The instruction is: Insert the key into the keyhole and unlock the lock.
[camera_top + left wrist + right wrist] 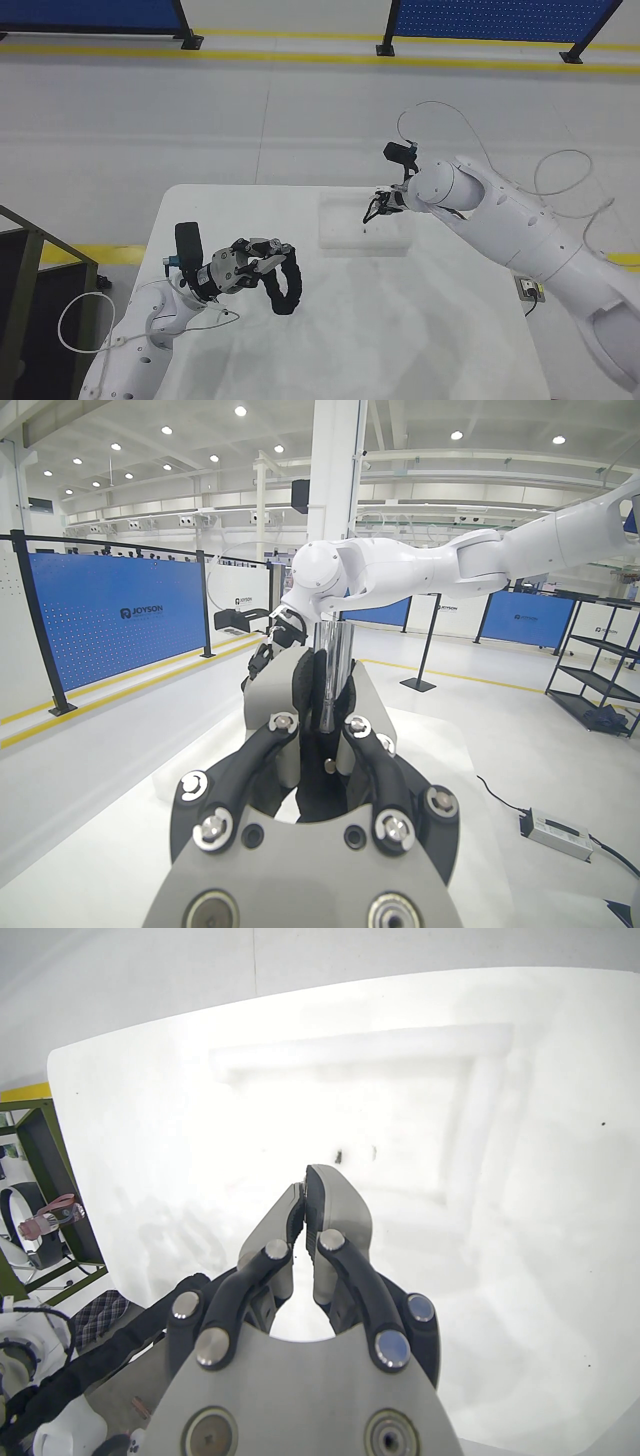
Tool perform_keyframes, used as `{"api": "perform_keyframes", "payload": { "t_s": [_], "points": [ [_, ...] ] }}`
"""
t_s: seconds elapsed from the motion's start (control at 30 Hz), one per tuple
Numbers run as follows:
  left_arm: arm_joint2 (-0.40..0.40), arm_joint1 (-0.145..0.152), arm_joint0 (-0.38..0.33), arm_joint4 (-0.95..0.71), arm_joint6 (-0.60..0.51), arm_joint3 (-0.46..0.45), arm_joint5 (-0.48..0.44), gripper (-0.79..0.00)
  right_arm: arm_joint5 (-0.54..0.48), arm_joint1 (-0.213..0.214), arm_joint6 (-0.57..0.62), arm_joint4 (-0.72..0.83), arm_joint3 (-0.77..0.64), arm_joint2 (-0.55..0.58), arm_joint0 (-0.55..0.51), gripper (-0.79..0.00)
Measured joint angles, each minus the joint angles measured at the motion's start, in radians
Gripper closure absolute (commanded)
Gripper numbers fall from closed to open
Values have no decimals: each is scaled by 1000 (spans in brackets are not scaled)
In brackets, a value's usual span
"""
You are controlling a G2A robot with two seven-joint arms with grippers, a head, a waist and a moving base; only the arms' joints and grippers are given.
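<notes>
**Item 1, lock [284, 290]:** A black cable loop with a chrome cylinder [334, 650], held above the table [420, 340] near its 8 o'clock edge. The left gripper [262, 263] is clamped on the lock body. The cylinder juts past the fingertips toward the other arm.

**Item 2, right gripper [305, 1190]:** Its pads are pressed together. It hangs over the white tray [398, 245] at the table's 12 o'clock. It lies at 2 o'clock from the lock and well apart from it.

**Item 3, key:** We cannot confirm it. A sliver at the right pad tips may be the key, but it is too small to tell.

**Item 4, handling:** We judge the step in hand to be bringing key to keyhole.
- The left arm should hold the cylinder steady, with its end facing the right arm.
- The key should travel along the cylinder's axis, blade matched to the slot.
- A light push to full depth should come before any turn.
- The left clamp must resist the twist.

**Item 5, writing:** The blue barrier panels [110, 615] carry a black logo and 1 word, which we leave untranscribed. We see no label on the lock, tray or grippers.
</notes>
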Motion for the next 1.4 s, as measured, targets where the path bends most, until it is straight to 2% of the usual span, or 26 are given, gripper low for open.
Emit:
{"api": "perform_keyframes", "payload": {
  "t_s": [0.27, 0.57, 1.4],
  "points": [
    [0, 0, 0, 0, 0, 0, 0, 0, -27, -66, 18, -17, 121, -6, -2, 0],
    [0, 0, 0, 0, 0, 0, 0, 0, -40, -90, 50, -54, 163, 14, -13, 0],
    [0, 0, 0, 0, 0, 0, 0, 0, 22, -48, 92, -163, 86, 128, -115, 0]
  ]
}}
